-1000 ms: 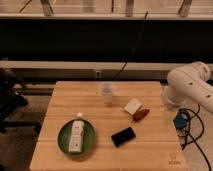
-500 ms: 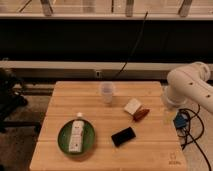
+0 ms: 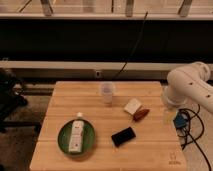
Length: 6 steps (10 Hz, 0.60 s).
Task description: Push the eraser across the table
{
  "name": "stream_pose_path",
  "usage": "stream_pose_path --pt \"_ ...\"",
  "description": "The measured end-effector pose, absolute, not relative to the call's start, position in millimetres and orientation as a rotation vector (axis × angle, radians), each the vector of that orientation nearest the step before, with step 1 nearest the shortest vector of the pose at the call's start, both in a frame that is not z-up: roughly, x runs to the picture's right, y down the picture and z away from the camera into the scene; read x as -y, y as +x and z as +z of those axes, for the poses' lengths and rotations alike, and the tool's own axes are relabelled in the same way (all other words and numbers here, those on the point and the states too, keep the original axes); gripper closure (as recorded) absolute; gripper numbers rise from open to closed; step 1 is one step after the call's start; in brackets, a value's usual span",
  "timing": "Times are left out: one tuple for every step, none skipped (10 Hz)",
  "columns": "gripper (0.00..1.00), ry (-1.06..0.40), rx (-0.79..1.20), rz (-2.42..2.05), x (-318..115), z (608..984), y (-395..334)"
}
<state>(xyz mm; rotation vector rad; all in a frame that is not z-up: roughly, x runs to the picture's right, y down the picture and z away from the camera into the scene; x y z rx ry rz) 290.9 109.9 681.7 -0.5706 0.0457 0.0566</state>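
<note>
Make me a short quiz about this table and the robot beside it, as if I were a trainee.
1. True or false: the white bottle rests on the green plate.
2. Which is nearest the eraser? A) the white bottle B) the white block with a reddish-brown piece C) the gripper
3. Where is the gripper relative to the table?

Key
1. True.
2. B.
3. Beside the table's right edge as pictured, apart from the eraser.
</note>
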Motion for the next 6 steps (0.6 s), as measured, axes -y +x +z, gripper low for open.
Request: stream_pose_path --pt "0.20 -0.571 -0.046 0.057 -109.9 681.7 290.9" --pt "0.20 -0.571 -0.046 0.057 -109.9 681.7 290.9" --pt "0.20 -0.571 -0.046 0.057 -109.9 681.7 290.8" --pt "0.20 -0.571 -0.046 0.057 -109.9 681.7 290.9" --pt "0.20 -0.571 -0.046 0.056 -110.4 681.8 290.8" --pt "0.20 -0.575 -0.046 0.048 -115.6 682.9 288.0"
